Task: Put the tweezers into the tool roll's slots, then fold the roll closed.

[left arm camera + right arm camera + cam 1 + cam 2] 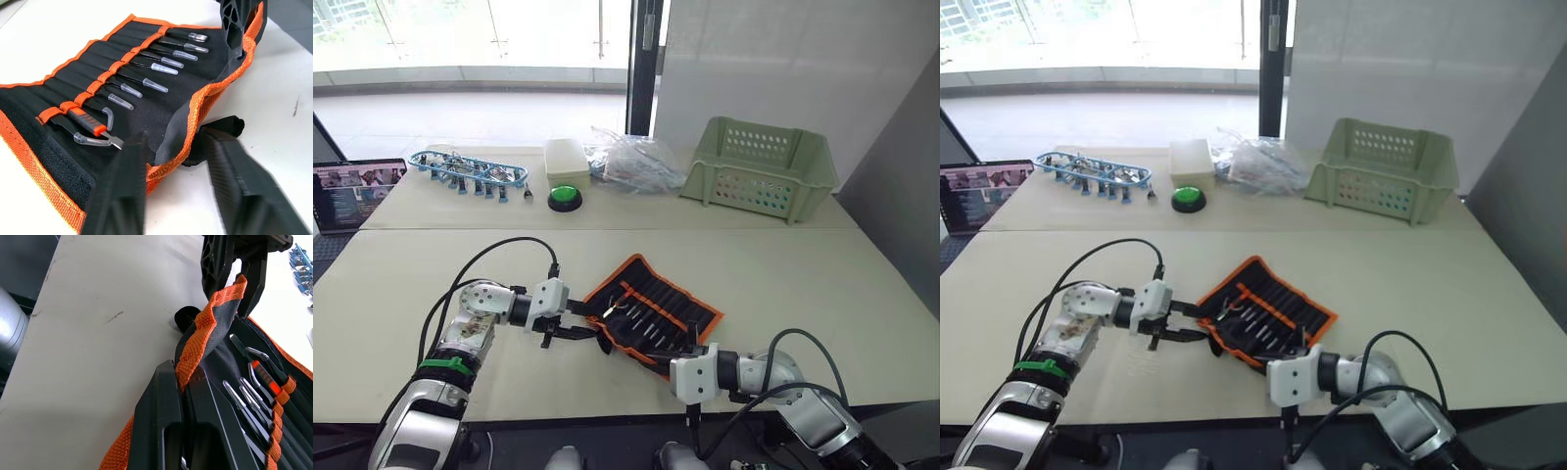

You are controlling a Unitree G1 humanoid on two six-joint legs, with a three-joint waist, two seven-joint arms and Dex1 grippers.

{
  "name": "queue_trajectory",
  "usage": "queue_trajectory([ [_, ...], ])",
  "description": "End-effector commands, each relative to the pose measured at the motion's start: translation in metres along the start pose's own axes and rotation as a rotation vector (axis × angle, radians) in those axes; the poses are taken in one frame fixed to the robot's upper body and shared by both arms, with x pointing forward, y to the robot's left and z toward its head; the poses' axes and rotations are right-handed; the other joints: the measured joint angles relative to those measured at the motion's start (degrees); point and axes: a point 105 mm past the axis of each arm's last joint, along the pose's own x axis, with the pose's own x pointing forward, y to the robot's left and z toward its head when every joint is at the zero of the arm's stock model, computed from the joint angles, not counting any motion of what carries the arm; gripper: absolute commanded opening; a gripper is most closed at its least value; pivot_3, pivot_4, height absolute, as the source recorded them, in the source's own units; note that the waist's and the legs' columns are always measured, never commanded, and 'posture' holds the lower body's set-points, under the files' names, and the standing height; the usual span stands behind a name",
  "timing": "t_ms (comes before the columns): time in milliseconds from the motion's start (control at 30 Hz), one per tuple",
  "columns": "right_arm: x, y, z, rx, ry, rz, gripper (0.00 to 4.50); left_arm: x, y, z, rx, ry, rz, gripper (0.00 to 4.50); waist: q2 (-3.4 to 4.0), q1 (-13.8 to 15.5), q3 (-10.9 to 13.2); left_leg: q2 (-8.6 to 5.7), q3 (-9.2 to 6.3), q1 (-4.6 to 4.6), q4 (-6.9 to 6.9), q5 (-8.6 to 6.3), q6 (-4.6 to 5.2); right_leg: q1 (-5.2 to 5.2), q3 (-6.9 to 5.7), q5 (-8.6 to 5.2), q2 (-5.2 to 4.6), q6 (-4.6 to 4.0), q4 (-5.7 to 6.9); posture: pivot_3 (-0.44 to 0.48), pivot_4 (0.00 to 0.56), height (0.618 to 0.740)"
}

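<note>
Right gripper [182, 382] clamps tool roll [651, 308] hem; left gripper [178, 161] jaws gape, empty. Lift hem evenly over tweezers [161, 68], keep edge taut.

Head eyes look down; wrist cameras close on the tool roll [146, 83]

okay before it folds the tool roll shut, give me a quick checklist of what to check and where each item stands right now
1. Tweezers seated in the slots: ok, tips capped and lined up in a row.
2. Right gripper shut on the tool roll at its orange edge: ok.
3. Left gripper at the roll's near edge: not ok, fingers still partly open around the fabric.
4. Strap free: cannot tell, it lies partly under the flap.
5. Table around the roll free of other things: ok.
</note>
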Motion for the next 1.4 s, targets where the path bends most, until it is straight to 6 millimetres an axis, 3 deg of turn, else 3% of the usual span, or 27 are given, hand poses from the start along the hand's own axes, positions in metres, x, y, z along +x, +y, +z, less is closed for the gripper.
queue_trajectory([
  [33,-0.003,-0.01,0.007,-0.03,-0.013,-0.044,0.0,-0.006,0.007,0.011,0.005,-0.038,0.015,0.35,0.0,0.01,0.0,0.0,0.0,0.03,0.02,0.01,0.01,0.01,0.01,-0.01,0.0,0.02,0.05,0.0,0.15,0.725],
  [67,-0.002,-0.011,0.006,-0.03,-0.012,-0.044,0.0,-0.007,0.006,0.011,-0.002,-0.041,0.013,0.04,0.0,0.0,0.0,0.0,0.0,0.05,0.02,0.04,0.06,0.02,0.01,-0.01,0.01,0.02,0.07,0.0,0.15,0.725],
  [367,0.0,-0.016,-0.002,-0.034,0.01,-0.055,0.0,-0.017,-0.011,0.008,-0.058,-0.042,0.037,0.04,0.01,-0.45,0.0,0.12,-0.07,0.06,0.02,0.06,0.1,-0.01,0.09,0.02,0.2,-0.03,0.11,0.0,0.15,0.725],
  [633,0.008,-0.046,-0.017,-0.149,0.05,-0.102,0.0,-0.035,-0.056,0.008,-0.127,0.029,0.165,0.04,0.07,-1.51,0.05,0.25,-0.07,0.14,0.02,0.06,0.09,-0.01,0.11,0.06,0.28,-0.1,0.15,0.0,0.15,0.725],
  [767,0.014,-0.056,-0.016,-0.169,0.032,-0.098,0.0,-0.036,-0.066,0.017,-0.201,0.021,0.233,0.04,0.1,-1.45,0.07,0.27,-0.06,0.15,0.02,0.06,0.09,-0.01,0.12,0.08,0.29,-0.14,0.15,0.0,0.15,0.725],
  [900,0.019,-0.058,-0.013,-0.112,0.008,-0.076,0.0,-0.043,-0.065,0.023,-0.327,-0.011,0.318,0.04,0.12,-1.37,0.09,0.26,-0.06,0.17,0.02,0.06,0.09,0.0,0.12,0.08,0.29,-0.13,0.15,0.0,0.15,0.725],
  [1100,0.015,-0.062,-0.021,-0.045,0.034,-0.046,0.0,-0.044,-0.042,0.013,-0.401,0.026,0.422,0.04,0.16,-1.24,0.12,0.25,-0.07,0.17,0.02,0.06,0.09,0.01,0.1,0.09,0.29,-0.15,0.15,0.0,0.15,0.725],
  [1400,0.003,-0.06,-0.031,0.111,0.093,-0.009,0.0,-0.017,-0.018,0.003,-0.399,0.079,0.339,0.04,0.18,-0.87,0.13,0.21,-0.06,0.15,0.02,0.06,0.09,0.02,0.13,0.11,0.3,-0.17,0.13,0.0,0.15,0.725],
])
